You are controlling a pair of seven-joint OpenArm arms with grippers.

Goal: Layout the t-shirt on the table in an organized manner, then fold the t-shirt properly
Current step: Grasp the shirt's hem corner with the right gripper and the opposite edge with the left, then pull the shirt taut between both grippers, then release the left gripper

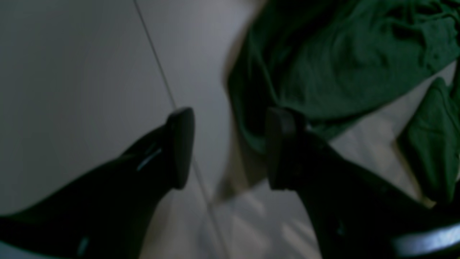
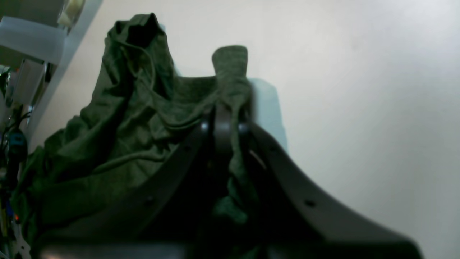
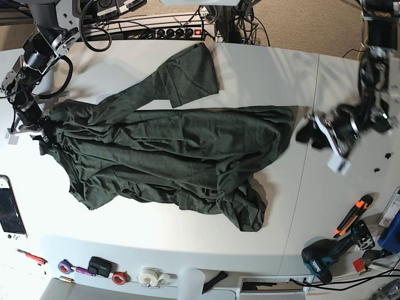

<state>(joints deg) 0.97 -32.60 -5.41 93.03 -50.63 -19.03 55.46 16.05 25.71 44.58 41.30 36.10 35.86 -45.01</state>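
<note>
The dark olive t-shirt [image 3: 175, 156] lies crumpled and partly spread across the white table [image 3: 262, 69], one sleeve [image 3: 187, 72] pointing to the far edge. At the table's left side my right gripper [image 3: 42, 133] is shut on the shirt's edge; the right wrist view shows a fold of the t-shirt [image 2: 143, 118] pinched between the fingers of the right gripper [image 2: 222, 124]. My left gripper [image 3: 306, 132] hangs open just off the shirt's right edge. In the blurred left wrist view the left gripper [image 1: 230, 147] holds nothing, and the t-shirt [image 1: 341, 61] hangs close by its right finger [image 1: 282, 147].
A thin seam [image 3: 309, 187] crosses the table on the right. A drill [image 3: 322, 256], an orange cutter [image 3: 353, 212] and tape rolls [image 3: 150, 275] lie along the near edge. A handheld screen [image 3: 9, 209] sits at the left. Cables and a power strip [image 3: 169, 28] line the far side.
</note>
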